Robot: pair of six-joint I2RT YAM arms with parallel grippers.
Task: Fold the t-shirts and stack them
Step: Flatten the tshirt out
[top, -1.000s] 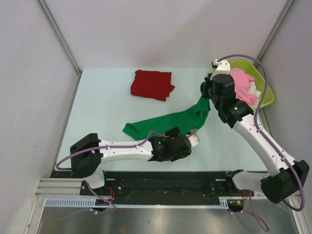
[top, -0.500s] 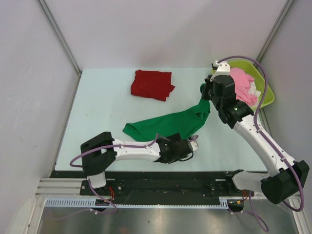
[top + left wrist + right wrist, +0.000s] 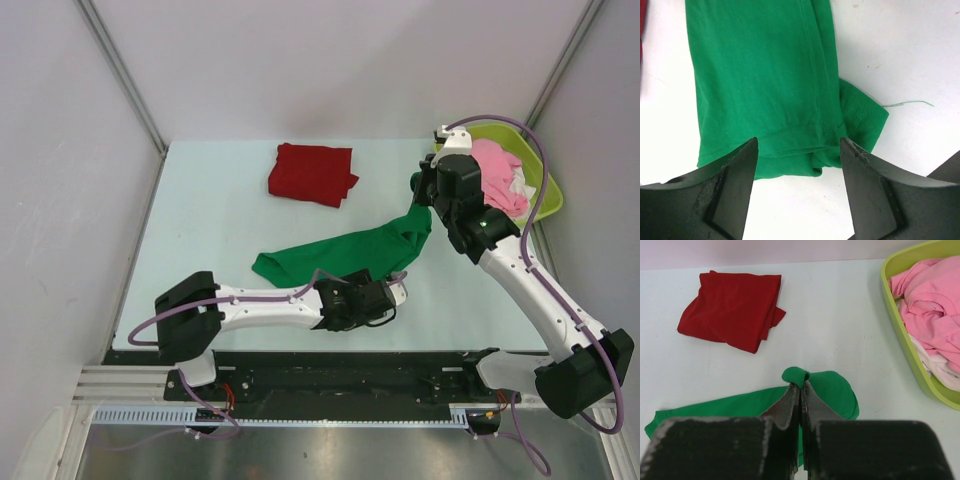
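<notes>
**A:** Top external, which step?
**B:** Judging it as spreading the green t-shirt (image 3: 345, 252) before folding. The red t-shirt (image 3: 312, 173) lies folded at the back.
**A:** Left wrist?
**B:** The left gripper (image 3: 799, 144) is wide apart over its near edge and holds nothing. Next it needs to pinch there.
**A:** Right wrist?
**B:** The right gripper (image 3: 800, 386) is clamped on a bunch of green.

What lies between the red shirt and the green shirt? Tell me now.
Nothing but bare table separates the red shirt from the green shirt; the top and right wrist views both show it.
</notes>
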